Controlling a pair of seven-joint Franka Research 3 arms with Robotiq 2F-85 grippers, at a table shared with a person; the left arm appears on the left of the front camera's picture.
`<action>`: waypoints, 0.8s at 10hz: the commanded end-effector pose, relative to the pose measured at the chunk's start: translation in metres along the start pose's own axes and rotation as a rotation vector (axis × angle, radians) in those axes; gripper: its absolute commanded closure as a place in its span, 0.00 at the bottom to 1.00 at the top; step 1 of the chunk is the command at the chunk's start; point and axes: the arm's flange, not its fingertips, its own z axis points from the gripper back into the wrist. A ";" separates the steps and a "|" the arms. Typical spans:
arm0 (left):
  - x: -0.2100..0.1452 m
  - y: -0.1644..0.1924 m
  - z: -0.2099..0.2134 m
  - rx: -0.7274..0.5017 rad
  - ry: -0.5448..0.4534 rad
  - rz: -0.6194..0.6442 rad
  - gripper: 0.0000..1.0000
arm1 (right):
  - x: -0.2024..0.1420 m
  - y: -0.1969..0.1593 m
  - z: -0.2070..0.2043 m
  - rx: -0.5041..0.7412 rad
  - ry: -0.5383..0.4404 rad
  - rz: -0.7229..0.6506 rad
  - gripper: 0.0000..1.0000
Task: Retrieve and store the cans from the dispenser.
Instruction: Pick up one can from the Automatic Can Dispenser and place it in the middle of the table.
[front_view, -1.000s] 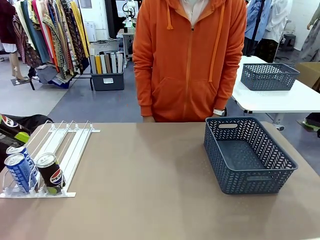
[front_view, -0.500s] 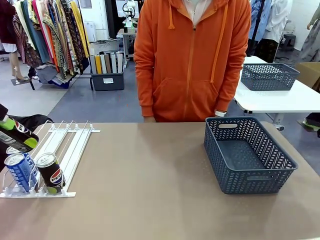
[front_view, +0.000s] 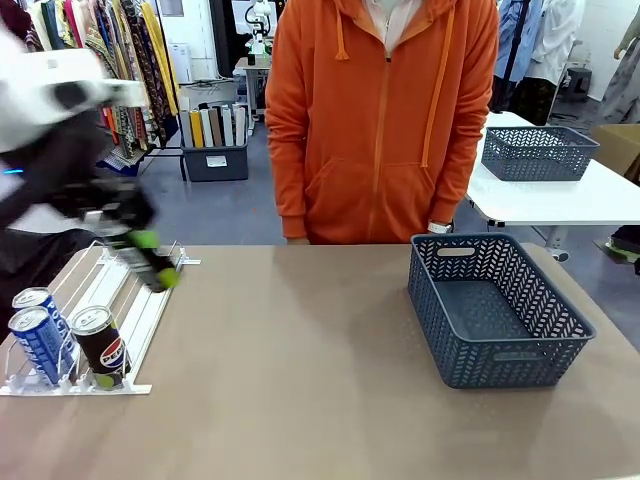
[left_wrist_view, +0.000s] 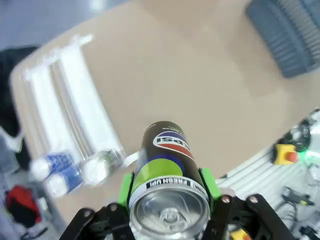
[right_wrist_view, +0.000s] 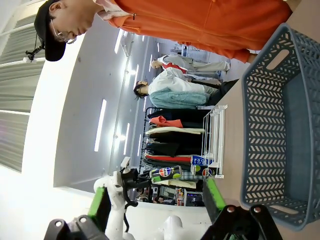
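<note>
My left gripper (left_wrist_view: 167, 197) is shut on a black Pepsi can with a green band (left_wrist_view: 167, 165), its silver top facing the camera. In the front view this gripper (front_view: 150, 262) is motion-blurred above the rear of the dispenser (front_view: 140, 290), a white sloped rail rack at the table's left. At the rack's front lip stand two blue-and-white cans (front_view: 38, 340) and a dark Pepsi can (front_view: 100, 345). From the left wrist the rack (left_wrist_view: 65, 100) and its cans (left_wrist_view: 60, 172) lie below. My right gripper (right_wrist_view: 156, 200) is open and holds nothing, off to the side of the table.
A dark grey mesh basket (front_view: 500, 362) sits on the table's right half, with nothing in it; its wall (right_wrist_view: 260, 115) is close in the right wrist view. A person in an orange hoodie (front_view: 380, 120) stands at the far edge. A bare brown tabletop lies between rack and basket.
My left arm has swung to the right from the picture's left edge, carrying the Pepsi can over the rear of the rack. The cans in the rack have stayed put.
</note>
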 end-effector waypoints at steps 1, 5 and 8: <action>0.055 -0.047 -0.029 -0.050 0.060 -0.137 1.00 | 0.001 0.003 0.002 -0.004 0.018 0.012 0.00; 0.052 -0.173 -0.138 0.000 0.103 -0.329 1.00 | 0.001 0.003 0.002 -0.004 0.018 0.012 0.00; 0.048 -0.185 -0.185 0.037 0.170 -0.345 1.00 | 0.001 0.003 0.002 -0.004 0.018 0.012 0.00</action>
